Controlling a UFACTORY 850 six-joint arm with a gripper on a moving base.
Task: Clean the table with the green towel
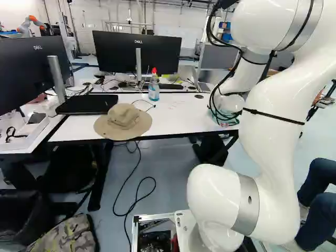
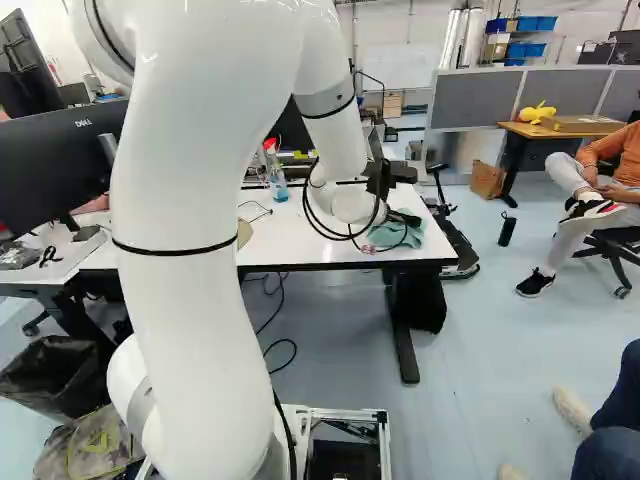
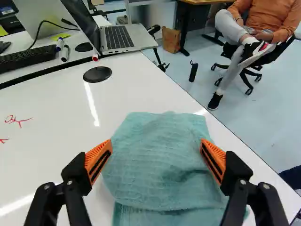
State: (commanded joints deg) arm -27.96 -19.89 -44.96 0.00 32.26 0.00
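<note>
- The green towel [image 3: 160, 160] lies rumpled on the tabletop [image 3: 51, 117], right of the middle in the right base view, close to the table's right end.
- The gripper [image 2: 388, 232] stands wide open around it, one finger towards either side of the cloth, with no grip on anything.
- Red handwriting [image 3: 18, 121] marks the white surface, well apart from the towel (a few loose strokes, no word I can make out).
- Pale lettering sits on the frames of two black monitors, one [image 1: 139, 42] at the upper middle of the left base view, the other [image 1: 26, 73] at its left edge.
- The top is glossy, with streaks of reflected light; a round black cover [image 3: 97, 74] is set in it beyond the towel.
- Left of the middle in the left base view, a tan hat [image 1: 123, 118] touches a flat black object [image 1: 86, 104]; a red-topped spray bottle [image 1: 154, 89] stands upright behind the hat.
- Farther out, at the upper right of the right base view, a yellow plush toy [image 2: 535, 112] rests on a wooden desk [image 2: 512, 128] before grey partitions [image 2: 470, 100].
</note>
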